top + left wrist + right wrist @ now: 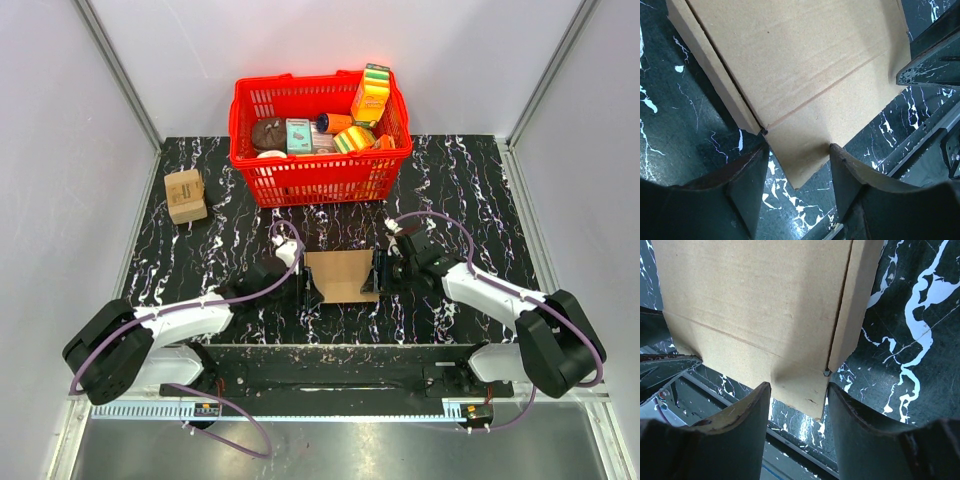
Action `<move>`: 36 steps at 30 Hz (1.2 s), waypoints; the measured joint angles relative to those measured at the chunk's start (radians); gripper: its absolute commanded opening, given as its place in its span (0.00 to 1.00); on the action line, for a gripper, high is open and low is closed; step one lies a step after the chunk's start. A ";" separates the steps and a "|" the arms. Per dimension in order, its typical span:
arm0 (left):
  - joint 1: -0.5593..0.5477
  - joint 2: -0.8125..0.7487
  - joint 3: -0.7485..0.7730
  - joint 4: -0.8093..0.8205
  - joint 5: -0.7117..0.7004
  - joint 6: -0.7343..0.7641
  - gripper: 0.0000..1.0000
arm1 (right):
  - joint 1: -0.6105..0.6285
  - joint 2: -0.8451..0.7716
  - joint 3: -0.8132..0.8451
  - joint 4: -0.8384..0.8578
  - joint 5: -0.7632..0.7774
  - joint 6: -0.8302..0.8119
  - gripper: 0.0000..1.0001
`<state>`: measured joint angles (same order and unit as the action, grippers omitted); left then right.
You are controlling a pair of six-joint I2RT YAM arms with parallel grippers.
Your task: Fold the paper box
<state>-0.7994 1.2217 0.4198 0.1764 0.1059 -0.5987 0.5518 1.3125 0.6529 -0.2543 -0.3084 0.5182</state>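
Plain brown paper box lying flat near the front middle of the black, white-veined counter, directly between the two end effectors; left end effector at its left edge, right end effector at its right edge, each touching or just beside the cardboard. Unprinted, sheet-like, squarish from above, narrower than the red basket behind it.

From the left wrist: paper box filling the upper frame; one crease line slanting across it; a narrow side flap along its left edge; a small notch at the crease end; left end effector with jaws standing apart, a tapering corner of cardboard reaching into the gap.

From the right wrist: much the same, mirrored; paper box with its narrow flap on the right; right end effector likewise parted around a flap corner.

Only in the top view: colourful packages inside the basket; a small tan box far left, well apart.
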 measured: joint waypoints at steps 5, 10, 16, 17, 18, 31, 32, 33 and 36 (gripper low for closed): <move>0.000 0.015 0.000 -0.002 -0.004 0.005 0.56 | 0.000 0.013 0.000 0.003 0.000 0.000 0.55; 0.000 0.044 0.005 -0.003 -0.004 0.014 0.56 | 0.000 0.015 0.000 0.003 0.001 0.000 0.55; 0.000 0.050 0.006 -0.003 -0.007 0.024 0.56 | 0.000 0.015 -0.001 0.003 0.001 0.000 0.55; 0.000 0.050 0.006 -0.003 -0.008 0.026 0.57 | 0.000 0.015 -0.001 0.003 0.001 0.000 0.55; 0.000 0.050 0.006 -0.003 -0.010 0.026 0.57 | 0.000 0.015 -0.001 0.003 0.001 0.000 0.55; 0.012 0.043 0.006 -0.029 -0.031 0.053 0.71 | 0.000 0.031 -0.001 0.004 0.002 -0.001 0.56; 0.014 0.037 0.006 -0.033 -0.033 0.056 0.72 | 0.000 0.031 -0.001 0.004 0.002 -0.001 0.56; 0.017 0.030 0.006 -0.038 -0.035 0.058 0.73 | 0.000 0.031 -0.001 0.004 0.002 -0.001 0.56; 0.023 0.008 0.006 -0.056 -0.040 0.065 0.75 | 0.000 0.031 -0.001 0.004 0.002 -0.001 0.57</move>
<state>-0.7761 1.2293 0.4263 0.1207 0.0658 -0.5335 0.5518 1.3434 0.6521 -0.2504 -0.3061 0.5171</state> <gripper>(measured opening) 0.731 0.561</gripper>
